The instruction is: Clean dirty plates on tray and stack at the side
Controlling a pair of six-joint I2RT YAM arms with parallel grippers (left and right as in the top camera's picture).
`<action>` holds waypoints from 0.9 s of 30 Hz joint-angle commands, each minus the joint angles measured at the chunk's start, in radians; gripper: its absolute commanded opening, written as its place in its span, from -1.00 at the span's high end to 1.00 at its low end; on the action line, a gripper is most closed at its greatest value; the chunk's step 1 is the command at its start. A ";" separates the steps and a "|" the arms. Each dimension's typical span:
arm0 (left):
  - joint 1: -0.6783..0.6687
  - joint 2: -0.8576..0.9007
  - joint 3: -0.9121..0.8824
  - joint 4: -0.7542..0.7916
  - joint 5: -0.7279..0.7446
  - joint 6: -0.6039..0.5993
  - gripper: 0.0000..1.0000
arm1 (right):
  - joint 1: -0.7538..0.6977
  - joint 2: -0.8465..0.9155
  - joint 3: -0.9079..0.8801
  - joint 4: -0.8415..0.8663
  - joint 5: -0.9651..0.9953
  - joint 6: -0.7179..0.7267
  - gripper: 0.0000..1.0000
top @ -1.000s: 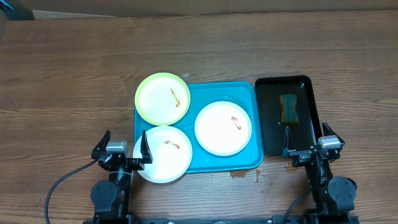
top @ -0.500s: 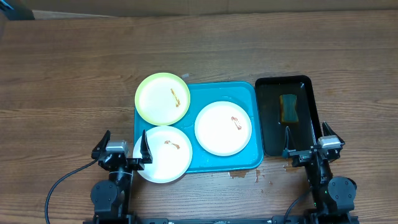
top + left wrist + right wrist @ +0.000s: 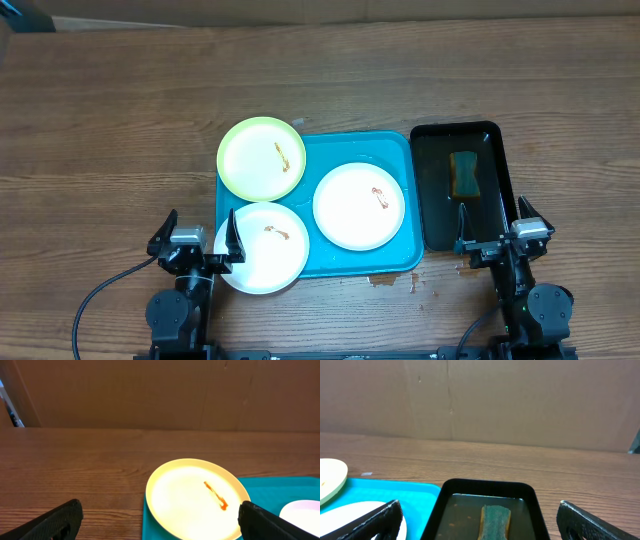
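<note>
surface: brown wood table [image 3: 100, 120]; a plain cardboard-coloured wall closes off both wrist views.
left gripper [image 3: 199, 240]: fingers spread wide, nothing between them. i have it parked at the table's 7 o'clock edge. from overhead one finger overlaps the rim of the near white plate [image 3: 262, 250]; i cannot tell whether it touches.
right gripper [image 3: 492, 240]: also wide and empty, at 5 o'clock, one finger over the black tray's near end.
turquoise tray [image 3: 400, 150]: mid-table, a little toward 6 o'clock.
plates: the near white plate hangs over the tray's 7 o'clock corner. the yellow-green plate [image 3: 261, 158] overlaps the 10 o'clock corner. the inner white plate [image 3: 359, 206] lies fully inside, toward 3 o'clock.
smears: one orange-brown streak on each plate.
black tray: just beside the turquoise tray at its 3 o'clock, holding a sponge [image 3: 464, 173] near its 12 o'clock end.
in the way: the yellow-green plate sits straight ahead of my left fingers, the black tray ahead of my right.
table marks: small brown spots [image 3: 385, 280] at the turquoise tray's 5 o'clock.
counts: three plates, two trays, one sponge.
</note>
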 commanded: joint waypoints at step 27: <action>0.004 0.428 0.767 -0.453 0.401 0.024 -1.00 | -0.004 -0.011 -0.010 0.006 0.012 -0.004 -1.00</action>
